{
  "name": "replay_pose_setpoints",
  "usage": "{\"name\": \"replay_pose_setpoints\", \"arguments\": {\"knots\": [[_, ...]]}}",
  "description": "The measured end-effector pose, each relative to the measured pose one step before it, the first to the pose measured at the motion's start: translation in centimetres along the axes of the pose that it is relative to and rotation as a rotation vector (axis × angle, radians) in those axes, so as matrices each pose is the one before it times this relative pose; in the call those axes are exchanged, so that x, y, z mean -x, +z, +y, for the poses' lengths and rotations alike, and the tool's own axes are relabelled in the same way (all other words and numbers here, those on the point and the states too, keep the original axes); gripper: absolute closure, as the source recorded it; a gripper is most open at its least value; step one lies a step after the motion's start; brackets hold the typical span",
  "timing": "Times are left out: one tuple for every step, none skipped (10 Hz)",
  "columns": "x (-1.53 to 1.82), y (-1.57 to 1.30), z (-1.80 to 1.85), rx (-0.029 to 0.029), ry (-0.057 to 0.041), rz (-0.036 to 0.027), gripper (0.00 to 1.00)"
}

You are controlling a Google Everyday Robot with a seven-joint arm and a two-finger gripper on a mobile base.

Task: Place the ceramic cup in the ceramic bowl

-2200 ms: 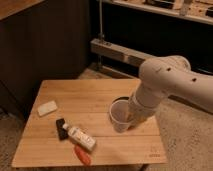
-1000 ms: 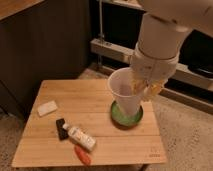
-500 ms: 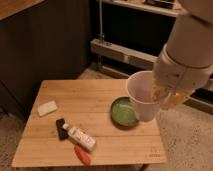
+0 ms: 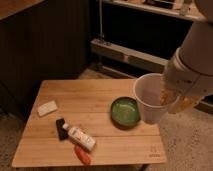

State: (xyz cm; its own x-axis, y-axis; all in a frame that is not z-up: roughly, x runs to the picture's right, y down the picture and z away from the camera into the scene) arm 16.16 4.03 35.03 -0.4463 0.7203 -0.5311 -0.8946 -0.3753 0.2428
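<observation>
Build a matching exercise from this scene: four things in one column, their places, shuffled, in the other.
1. ceramic cup
2. ceramic bowl
3. white labelled bottle
4. gripper

A. lying on the table's front left
B. sitting on the table's right side
C. at the cup's right side, gripping its rim
D. held in the air, right of the bowl

Pairs: 1-D, 2-B, 3-A, 4-C
</observation>
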Motion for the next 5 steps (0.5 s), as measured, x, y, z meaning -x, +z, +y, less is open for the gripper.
{"name": "replay_pose_setpoints", "arguments": {"knots": [[-0.013, 0.311, -0.424, 0.00338, 0.01328, 0.00014, 1.0], [0.018, 0.429, -0.358, 0.00503, 0.00986, 0.00051, 1.0], [0.003, 0.352, -0.119, 0.00423, 0.00433, 0.00045, 1.0], [-0.063, 0.382, -0.07, 0.00643, 0.00532, -0.00035, 1.0], [-0.059, 0.274, -0.43, 0.00622, 0.01449, -0.00318, 1.0]]}}
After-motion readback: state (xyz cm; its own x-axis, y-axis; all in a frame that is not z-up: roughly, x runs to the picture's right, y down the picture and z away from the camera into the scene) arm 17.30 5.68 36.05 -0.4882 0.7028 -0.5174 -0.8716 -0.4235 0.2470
